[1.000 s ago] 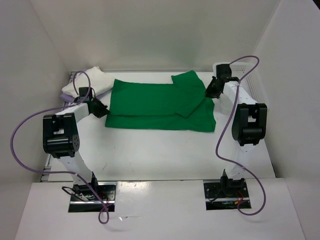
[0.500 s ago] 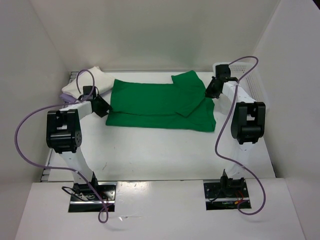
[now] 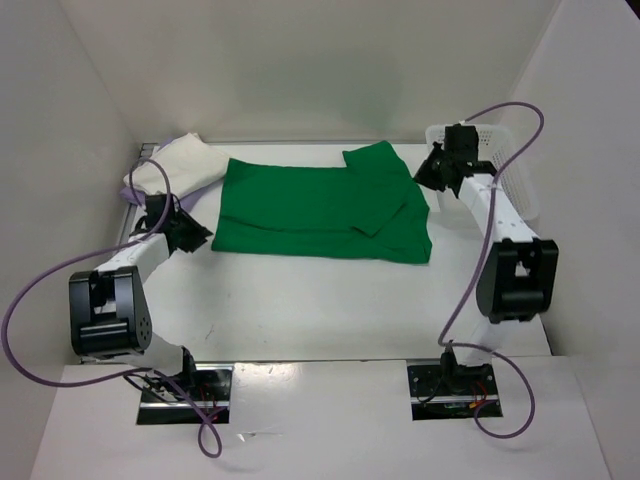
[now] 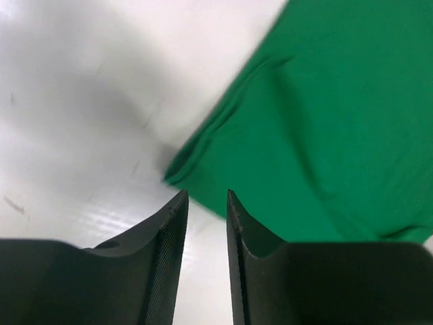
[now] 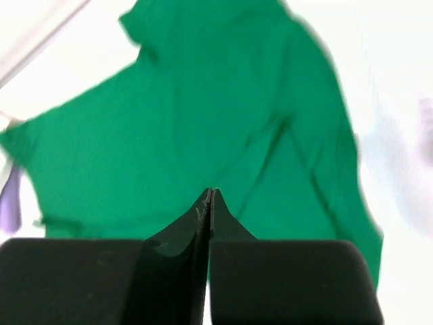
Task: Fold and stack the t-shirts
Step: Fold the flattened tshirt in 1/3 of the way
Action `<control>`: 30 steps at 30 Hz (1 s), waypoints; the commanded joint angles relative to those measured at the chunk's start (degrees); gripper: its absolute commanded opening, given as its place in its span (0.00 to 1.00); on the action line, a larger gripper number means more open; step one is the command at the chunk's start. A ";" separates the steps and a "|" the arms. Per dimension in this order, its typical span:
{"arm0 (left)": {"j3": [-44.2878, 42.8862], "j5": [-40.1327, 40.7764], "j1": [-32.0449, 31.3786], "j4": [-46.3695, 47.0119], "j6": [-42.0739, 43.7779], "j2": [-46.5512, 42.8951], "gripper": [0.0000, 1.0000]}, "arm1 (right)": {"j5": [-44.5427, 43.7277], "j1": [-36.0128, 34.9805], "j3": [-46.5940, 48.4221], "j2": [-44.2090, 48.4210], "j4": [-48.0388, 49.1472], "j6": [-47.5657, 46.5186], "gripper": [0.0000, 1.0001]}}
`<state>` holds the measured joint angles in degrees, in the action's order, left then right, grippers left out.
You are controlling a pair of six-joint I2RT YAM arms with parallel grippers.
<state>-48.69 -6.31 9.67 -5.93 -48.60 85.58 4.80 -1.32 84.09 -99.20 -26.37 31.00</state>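
The bright green t-shirt [image 3: 310,205] lies spread on the white table at the back middle, its near edge and right sleeve folded over. My left gripper [image 3: 192,234] is just off the shirt's near-left corner. In the left wrist view it [image 4: 206,196] is open, with bare table between its fingers and the green cloth [image 4: 325,135] just ahead. My right gripper [image 3: 433,172] hovers at the shirt's far right edge. The right wrist view shows it [image 5: 211,191] shut on nothing, above the green cloth [image 5: 203,122]. A white t-shirt [image 3: 180,165] lies folded on a lavender t-shirt [image 3: 129,192] at the back left.
A white mesh basket [image 3: 515,180] stands at the back right, just behind the right arm. White walls close in the table at the back and on both sides. Purple cables loop from both arms.
My left gripper has opened, let go of the shirt's near-left corner and drawn back to the left. The right arm has swung out to the right, its gripper still at the shirt's edge.
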 commanded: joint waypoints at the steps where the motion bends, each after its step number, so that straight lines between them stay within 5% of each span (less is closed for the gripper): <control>1: 3.51 -3.01 -0.09 1.01 -1.50 3.35 0.37 | 3.45 -1.14 -9.19 10.13 2.73 0.64 0.00; 4: 2.90 -3.63 -0.09 1.54 -2.03 6.25 0.48 | 4.60 -1.67 -18.59 16.55 3.96 1.16 0.00; 7: 2.37 -3.63 -0.09 3.03 -2.64 8.63 0.48 | 4.61 -1.67 -25.54 21.04 3.96 1.16 0.02; 11: 1.84 -3.54 -0.09 3.56 -3.95 10.66 0.32 | 3.55 -1.67 -33.27 24.05 3.43 2.31 0.22; 13: 1.84 -3.01 -0.09 4.08 -4.49 10.66 0.13 | 2.25 -1.67 -34.00 24.67 3.43 2.83 0.34; 16: 1.84 -3.01 -0.09 1.82 -3.79 8.47 0.00 | 1.53 0.43 -35.31 22.83 2.73 3.36 0.37; 30: 15.73 -6.44 9.14 -7.86 3.69 -11.14 0.00 | -0.75 2.03 -39.88 17.82 2.72 8.71 0.46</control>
<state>-33.87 -12.36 17.98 -12.01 -47.64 76.23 6.00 0.62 45.39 -80.62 -24.58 37.98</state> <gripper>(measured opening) 0.008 0.456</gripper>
